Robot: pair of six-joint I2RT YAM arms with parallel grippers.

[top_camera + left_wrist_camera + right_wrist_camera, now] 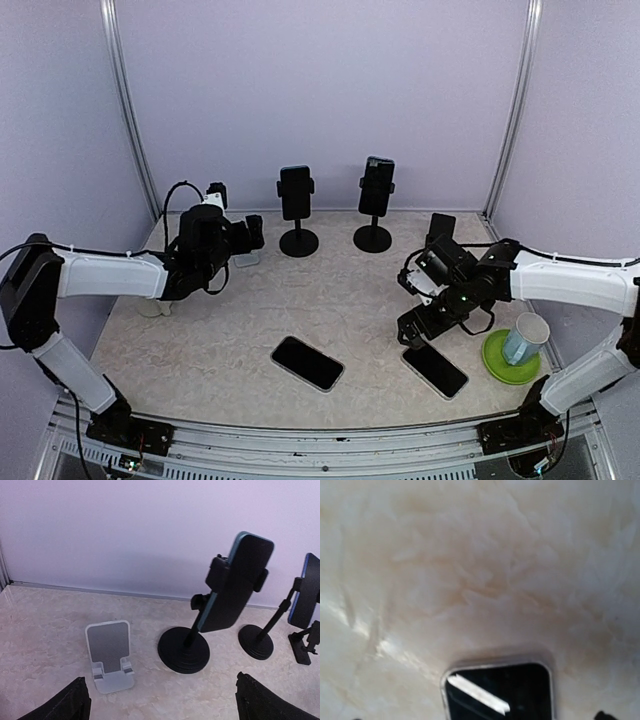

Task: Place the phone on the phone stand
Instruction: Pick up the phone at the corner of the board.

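Black glass in a clear case, the phone (497, 692) lies flat and face up on the marbled worktop (470, 570), just below the right gripper (415, 330), whose jaws stand wide apart and hold nothing. The step in hand appears to be the pick-up, and a flat phone gives little to grab. The jaws should come down square across its narrow width, straddle both long edges near the middle, and touch the worktop lightly before closing, so that it lifts level rather than tipping. The left gripper (160, 692), jaws apart too and empty, faces the empty white stand (110, 655), the likely target, since the two tall black stands (184, 650) beside it already carry phones. A second phone (307, 362) lies well apart.
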